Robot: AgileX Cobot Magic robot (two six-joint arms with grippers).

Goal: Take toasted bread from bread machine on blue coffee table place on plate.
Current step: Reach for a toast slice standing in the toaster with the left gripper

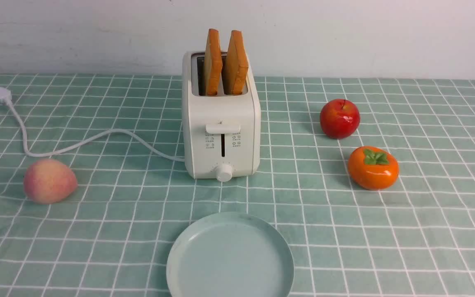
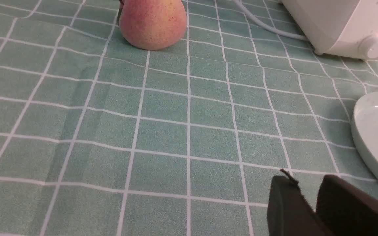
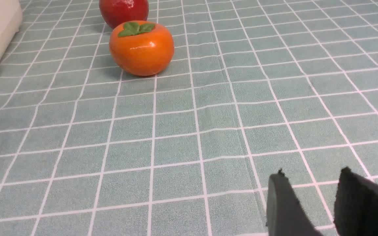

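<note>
Both toast slices [image 1: 234, 64] stand upright in the toaster [image 1: 222, 136], tops exposed, presumably to give me purchase. Plate [image 1: 229, 260] lies at the table's [image 1: 386, 255] near edge, likely to shorten the carry. My left gripper [image 2: 308, 196] is slightly parted, my right gripper [image 3: 318, 196] wider; both empty. Transfer not begun.

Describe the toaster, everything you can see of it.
The toaster is a boxy, cream-white, two-slot appliance, plastic-looking, with rounded edges. Its front has a wide lever near the top of a dark vertical track, small printed icons either side, and a round knob below. It stands upright on the grid-patterned cloth, beyond the plate and apart from it. A slice of toast sticks up from each slot. A white cord leaves its left side.
</note>
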